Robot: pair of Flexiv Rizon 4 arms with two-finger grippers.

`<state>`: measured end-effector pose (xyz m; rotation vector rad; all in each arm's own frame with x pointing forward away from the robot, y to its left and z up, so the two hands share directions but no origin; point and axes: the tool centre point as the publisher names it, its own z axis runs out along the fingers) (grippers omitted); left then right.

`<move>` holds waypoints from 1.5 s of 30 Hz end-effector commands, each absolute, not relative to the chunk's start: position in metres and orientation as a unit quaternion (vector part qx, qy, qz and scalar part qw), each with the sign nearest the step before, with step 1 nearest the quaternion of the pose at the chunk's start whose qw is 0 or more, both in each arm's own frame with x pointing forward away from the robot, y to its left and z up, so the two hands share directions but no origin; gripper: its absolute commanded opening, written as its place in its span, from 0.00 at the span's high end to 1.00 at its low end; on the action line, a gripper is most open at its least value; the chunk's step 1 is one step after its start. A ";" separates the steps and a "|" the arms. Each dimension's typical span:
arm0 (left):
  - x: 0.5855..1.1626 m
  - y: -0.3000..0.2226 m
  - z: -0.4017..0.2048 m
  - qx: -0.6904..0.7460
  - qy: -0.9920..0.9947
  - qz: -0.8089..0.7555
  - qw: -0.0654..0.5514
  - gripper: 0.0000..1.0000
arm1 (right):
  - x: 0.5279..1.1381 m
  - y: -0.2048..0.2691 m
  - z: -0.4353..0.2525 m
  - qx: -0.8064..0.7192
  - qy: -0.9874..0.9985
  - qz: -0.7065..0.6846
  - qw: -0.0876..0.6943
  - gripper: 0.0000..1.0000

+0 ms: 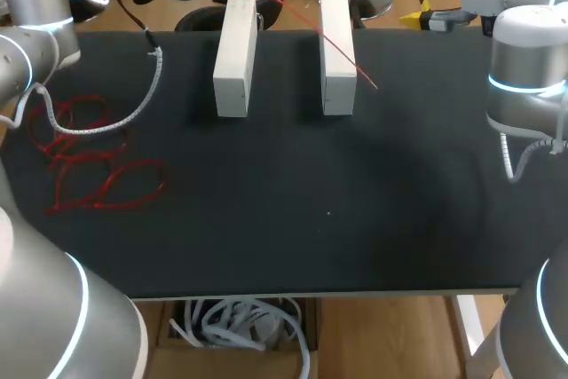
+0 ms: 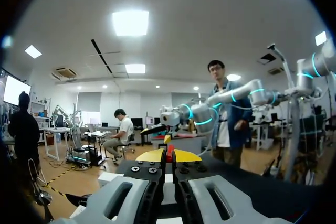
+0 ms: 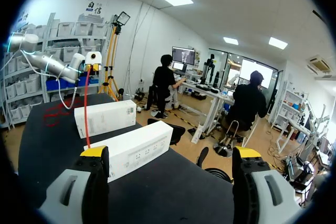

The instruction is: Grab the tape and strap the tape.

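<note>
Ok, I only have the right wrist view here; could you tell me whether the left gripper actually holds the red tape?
Observer: Yes. The left wrist view shows the left gripper shut on the red tape, pinched between its yellow tips.
Operator: Thanks, and where is its free end?
Observer: The head view shows it crossing the right-hand white box, with its end just past that box's right side, over the table.

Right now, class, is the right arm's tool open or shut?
Open. In the right wrist view the right tool shows its two yellow-tipped fingers standing far apart, gripping nothing between them.
</note>
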<state>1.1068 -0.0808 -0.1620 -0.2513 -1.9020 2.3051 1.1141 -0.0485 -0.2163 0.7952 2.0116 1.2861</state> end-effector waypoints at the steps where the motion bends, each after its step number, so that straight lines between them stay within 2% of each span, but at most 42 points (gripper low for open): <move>1: 1.109 -0.084 -0.158 -0.087 -0.603 0.790 0.076 1.00 | 1.114 -0.049 -0.217 0.300 0.760 0.487 0.307 0.00; 8: 1.099 -0.089 -0.127 -0.064 -0.560 0.825 0.037 1.00 | 1.114 -0.049 -0.217 0.300 0.760 0.487 0.307 0.00; 19: 1.079 -0.090 -0.094 -0.052 -0.557 0.829 0.030 1.00 | 1.114 -0.049 -0.217 0.300 0.760 0.487 0.307 0.00; 29: 1.051 -0.083 -0.084 -0.019 -0.558 0.830 0.001 1.00 | 1.114 -0.049 -0.217 0.300 0.760 0.487 0.307 0.00; 45: 1.027 -0.085 -0.064 0.031 -0.563 0.826 -0.013 1.00 | 1.114 -0.049 -0.217 0.300 0.760 0.487 0.307 0.00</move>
